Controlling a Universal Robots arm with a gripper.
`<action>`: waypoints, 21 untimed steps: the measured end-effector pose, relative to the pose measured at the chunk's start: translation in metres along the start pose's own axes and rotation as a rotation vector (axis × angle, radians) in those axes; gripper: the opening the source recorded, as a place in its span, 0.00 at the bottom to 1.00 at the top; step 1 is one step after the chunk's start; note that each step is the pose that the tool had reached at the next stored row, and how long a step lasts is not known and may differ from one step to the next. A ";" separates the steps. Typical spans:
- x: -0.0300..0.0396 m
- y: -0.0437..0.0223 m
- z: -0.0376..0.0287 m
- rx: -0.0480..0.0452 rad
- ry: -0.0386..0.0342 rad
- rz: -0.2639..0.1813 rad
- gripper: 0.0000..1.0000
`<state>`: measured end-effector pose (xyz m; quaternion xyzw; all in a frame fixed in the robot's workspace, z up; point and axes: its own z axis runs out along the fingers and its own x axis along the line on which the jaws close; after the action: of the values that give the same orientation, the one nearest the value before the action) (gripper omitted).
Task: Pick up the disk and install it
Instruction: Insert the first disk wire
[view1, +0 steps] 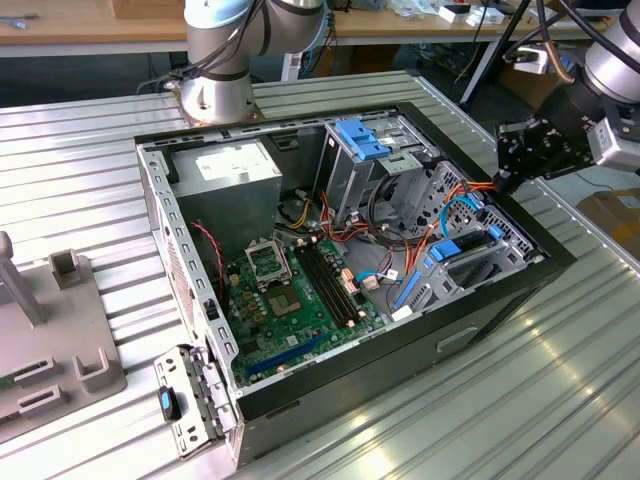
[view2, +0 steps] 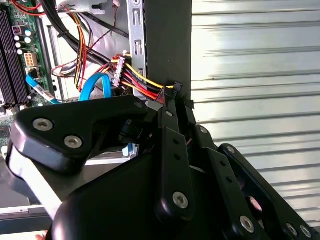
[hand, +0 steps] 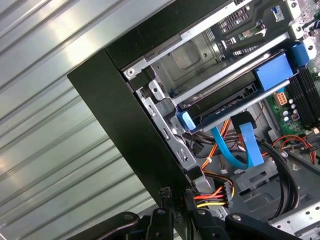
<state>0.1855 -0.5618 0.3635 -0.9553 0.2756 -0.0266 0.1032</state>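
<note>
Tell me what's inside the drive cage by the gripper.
The disk sits in one slot of the drive cage, blue carrier edge showing; the neighbouring slot looks empty. Cage rails cover part of the disk, and its connectors are hidden.

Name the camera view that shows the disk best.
The first wrist view: the disk lies in the drive cage, its dark slab and blue frame seen along their length. The exterior view shows the disk from farther off, amid cables. In the second wrist view the gripper stands in front of that area.
</note>
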 end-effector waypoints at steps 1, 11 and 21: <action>0.0000 0.0000 -0.0001 0.0027 -0.0009 0.000 0.22; 0.0047 0.0074 -0.0014 0.0439 -0.0321 -0.020 0.22; 0.0051 0.0074 0.0000 0.0431 -0.0427 -0.065 0.22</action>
<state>0.1860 -0.5707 0.3619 -0.9617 0.2416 -0.0154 0.1287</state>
